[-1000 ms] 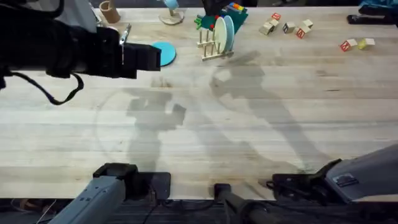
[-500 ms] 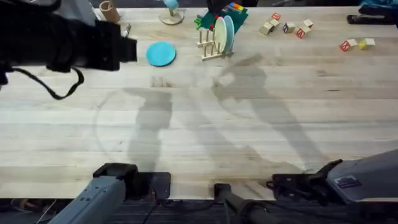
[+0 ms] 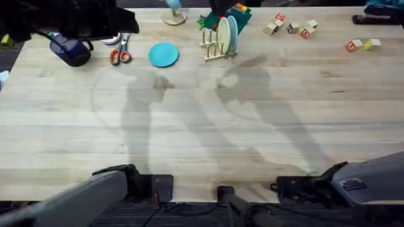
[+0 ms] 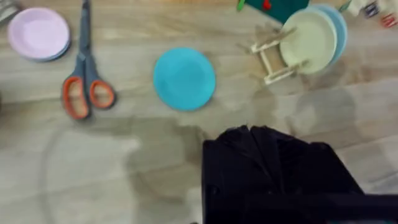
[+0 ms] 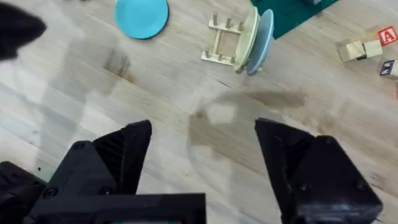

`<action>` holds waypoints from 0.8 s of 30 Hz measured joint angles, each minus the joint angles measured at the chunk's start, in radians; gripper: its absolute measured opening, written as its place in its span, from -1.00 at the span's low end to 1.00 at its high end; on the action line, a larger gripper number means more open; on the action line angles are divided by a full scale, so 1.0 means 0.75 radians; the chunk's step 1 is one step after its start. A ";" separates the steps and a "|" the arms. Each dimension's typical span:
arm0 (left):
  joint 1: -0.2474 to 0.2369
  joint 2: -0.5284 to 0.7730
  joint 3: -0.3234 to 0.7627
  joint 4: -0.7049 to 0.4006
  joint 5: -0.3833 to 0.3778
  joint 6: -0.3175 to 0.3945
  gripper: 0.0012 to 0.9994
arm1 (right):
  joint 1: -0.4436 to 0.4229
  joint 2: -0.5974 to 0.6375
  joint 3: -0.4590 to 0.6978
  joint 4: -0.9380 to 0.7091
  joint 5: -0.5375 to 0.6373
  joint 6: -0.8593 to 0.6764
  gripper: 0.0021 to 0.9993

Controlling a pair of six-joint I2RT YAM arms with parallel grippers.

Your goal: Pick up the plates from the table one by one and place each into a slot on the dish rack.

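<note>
Overhead shows the wooden dish rack (image 3: 218, 45) at the far side of the worktop (image 3: 252, 126) with a cream plate (image 3: 223, 33) and a light blue plate (image 3: 231, 31) standing in its slots, plus a teal plate (image 3: 163, 54) lying flat just beside it, near orange-handled scissors (image 3: 120, 53). Right end effector (image 5: 202, 155) is wide open and empty; can't tell on the left end effector (image 4: 267, 162). One alphabet block (image 5: 387, 35) reads "A".

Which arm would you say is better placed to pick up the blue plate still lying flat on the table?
Probably the left. The blue plate lies left of the dish rack, and the left arm hangs over that far-left area, while the right gripper, fingers open, sits farther back.
</note>
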 joint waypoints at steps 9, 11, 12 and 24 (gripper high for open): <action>0.177 0.364 0.000 0.221 0.377 0.022 -0.92 | 0.000 0.000 0.000 -0.001 0.000 0.000 0.99; 0.192 0.450 0.000 0.264 0.442 0.023 -0.92 | 0.000 0.000 0.000 -0.001 0.000 0.000 0.99; 0.196 0.489 0.000 0.284 0.466 0.025 -0.92 | 0.000 0.000 0.000 -0.001 0.000 -0.001 0.99; 0.198 0.832 0.002 0.441 0.567 0.026 -0.92 | 0.000 0.000 0.000 -0.001 0.000 -0.001 0.99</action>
